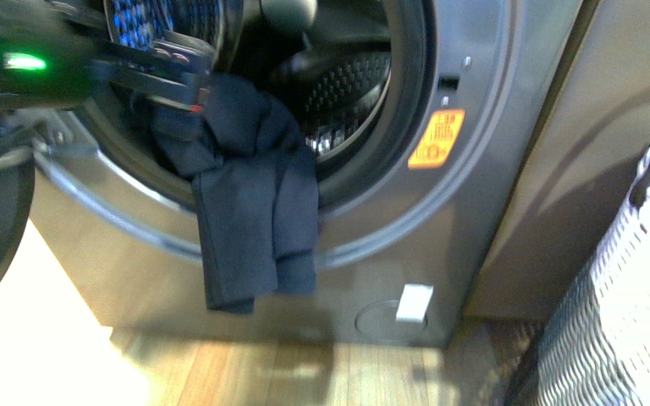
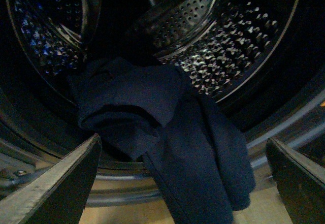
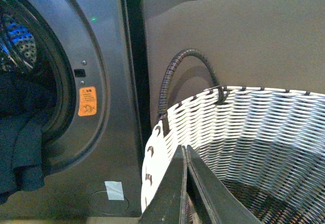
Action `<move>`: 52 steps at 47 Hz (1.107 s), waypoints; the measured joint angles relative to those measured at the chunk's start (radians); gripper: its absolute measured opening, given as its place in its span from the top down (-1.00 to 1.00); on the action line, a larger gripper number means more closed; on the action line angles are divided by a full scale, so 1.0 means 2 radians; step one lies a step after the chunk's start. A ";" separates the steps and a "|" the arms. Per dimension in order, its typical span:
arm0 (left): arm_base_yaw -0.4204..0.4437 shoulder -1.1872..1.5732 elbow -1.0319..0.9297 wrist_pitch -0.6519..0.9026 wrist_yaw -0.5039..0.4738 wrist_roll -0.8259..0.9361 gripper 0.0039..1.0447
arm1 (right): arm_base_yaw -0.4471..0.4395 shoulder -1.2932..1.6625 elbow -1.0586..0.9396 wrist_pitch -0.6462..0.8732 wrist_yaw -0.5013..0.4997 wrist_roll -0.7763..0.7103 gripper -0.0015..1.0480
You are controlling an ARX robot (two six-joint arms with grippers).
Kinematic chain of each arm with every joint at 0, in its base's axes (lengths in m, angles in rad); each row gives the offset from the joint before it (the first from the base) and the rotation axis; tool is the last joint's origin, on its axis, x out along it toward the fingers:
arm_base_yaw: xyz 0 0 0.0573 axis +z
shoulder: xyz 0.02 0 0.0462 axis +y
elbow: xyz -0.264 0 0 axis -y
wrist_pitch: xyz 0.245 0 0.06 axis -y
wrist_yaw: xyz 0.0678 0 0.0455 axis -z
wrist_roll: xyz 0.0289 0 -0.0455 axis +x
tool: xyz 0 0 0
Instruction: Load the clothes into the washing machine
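Currently, washing machine (image 1: pixel 440 228): grey front-loader, porthole open.
Basket (image 3: pixel 264 132): white woven, beside the machine.
Clothes (image 1: pixel 250 211): navy garment draped over the porthole rim, hanging outside.
Left fingers (image 2: pixel 66 183): spread wide, empty.
Right fingers (image 3: pixel 185 193): pressed together above basket.

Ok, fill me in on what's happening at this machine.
The robot is loading the washing machine. The navy clothes lie draped over the porthole's lower rim, part inside the drum, the rest hanging down the front. The left gripper is open in front of the garment, not holding it. The right gripper is shut, empty, over the white basket beside the machine.
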 joint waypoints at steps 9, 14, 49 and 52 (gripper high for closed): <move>-0.016 -0.094 -0.068 0.002 -0.006 -0.032 -0.88 | 0.000 0.000 0.000 0.000 0.000 0.000 0.95; -0.029 -0.152 -0.117 0.047 -0.096 -0.057 -0.67 | 0.000 0.000 0.000 0.000 0.000 0.000 0.95; 0.106 -0.401 -0.304 -0.005 0.002 -0.086 0.94 | 0.000 0.000 0.000 0.000 0.000 0.000 0.95; 0.111 -0.418 -0.308 -0.016 0.001 -0.086 0.94 | 0.000 0.000 0.000 0.000 0.000 0.000 0.95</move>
